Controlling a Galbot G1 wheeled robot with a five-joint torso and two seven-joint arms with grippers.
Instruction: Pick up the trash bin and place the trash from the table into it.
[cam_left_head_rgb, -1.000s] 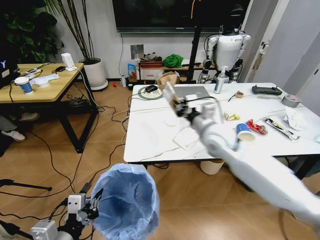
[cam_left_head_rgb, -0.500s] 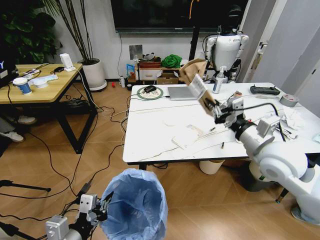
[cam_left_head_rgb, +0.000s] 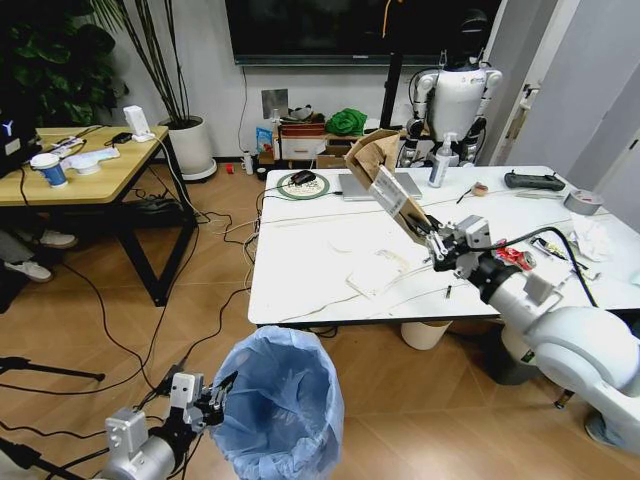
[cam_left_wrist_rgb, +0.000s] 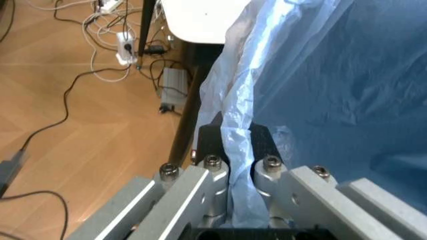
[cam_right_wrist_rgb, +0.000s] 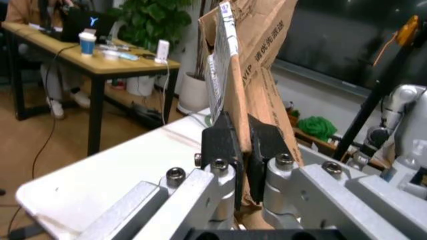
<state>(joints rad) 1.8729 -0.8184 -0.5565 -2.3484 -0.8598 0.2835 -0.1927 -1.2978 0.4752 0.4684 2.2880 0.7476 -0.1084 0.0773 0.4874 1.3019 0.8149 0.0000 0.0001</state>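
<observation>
Left pincer (cam_left_head_rgb: 215, 398), lower left of frame, clenched on liner rim of trash bin (cam_left_head_rgb: 283, 405), bin held off floor. Right pincer (cam_left_head_rgb: 432, 243), centre right, grasped cardboard packet (cam_left_head_rgb: 385, 172) above bench (cam_left_head_rgb: 300, 270). Judged: bin pickup done; packet not yet binned; white paper (cam_left_head_rgb: 378, 272) and red wrapper (cam_left_head_rgb: 515, 258) left on bench.

A: What sat on the wood-topped desk (cam_left_head_rgb: 85, 172)?
B: A paper cup (cam_left_head_rgb: 47, 169) near its front edge, a white box (cam_left_head_rgb: 135, 122) at the back corner.
A: And behind?
B: Potted plant (cam_left_head_rgb: 183, 128) by the wall, dark screen (cam_left_head_rgb: 350, 28) above, a white humanoid (cam_left_head_rgb: 458, 97) parked beyond. Cables (cam_left_head_rgb: 215, 235) ran across the wood floor.
</observation>
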